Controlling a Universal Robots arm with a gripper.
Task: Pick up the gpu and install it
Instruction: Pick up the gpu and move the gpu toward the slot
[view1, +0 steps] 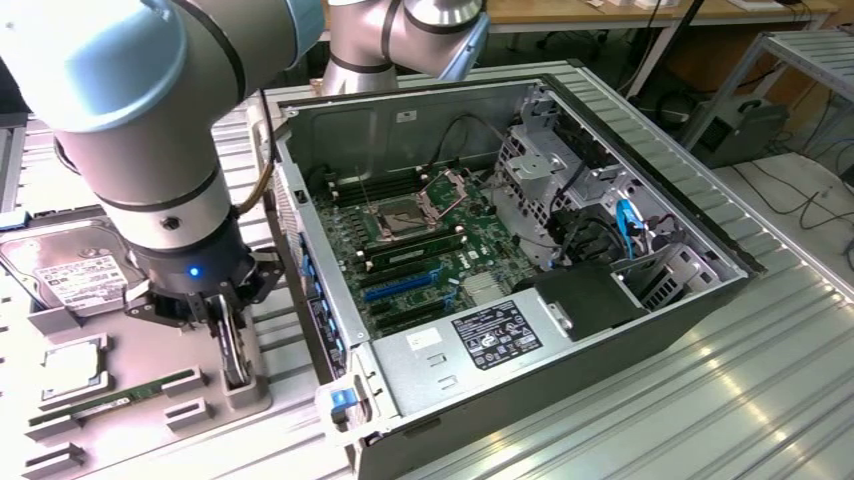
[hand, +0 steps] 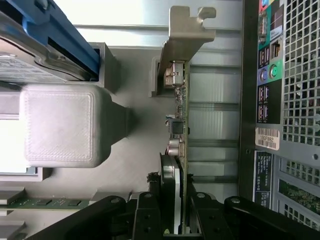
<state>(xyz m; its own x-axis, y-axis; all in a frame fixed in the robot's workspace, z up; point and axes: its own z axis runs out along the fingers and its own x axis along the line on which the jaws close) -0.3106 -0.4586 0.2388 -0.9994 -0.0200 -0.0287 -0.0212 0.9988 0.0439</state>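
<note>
A: Where's the gpu (hand: 177, 125) found?
B: Stood on edge in the grey holder (view1: 247, 385), on the exterior view's left of the case (view1: 694, 190), w/ the bracket (hand: 186, 35) at one end. Not yet lifted.
A: Gripper (view1: 230, 320)?
B: Positioned over the gpu's top edge. Fingers (hand: 150, 210) are seen pressed to both faces, so it's judged clamped on the gpu.
A: Step in hand?
B: Pick-up, grasp stage. Install isn't begun, and the blue slots (view1: 400, 288) are seen unfilled.
A: What's called for next?
B: Prob. a straight pull from the holder, no tilt, so the bracket isn't snagged.
</note>
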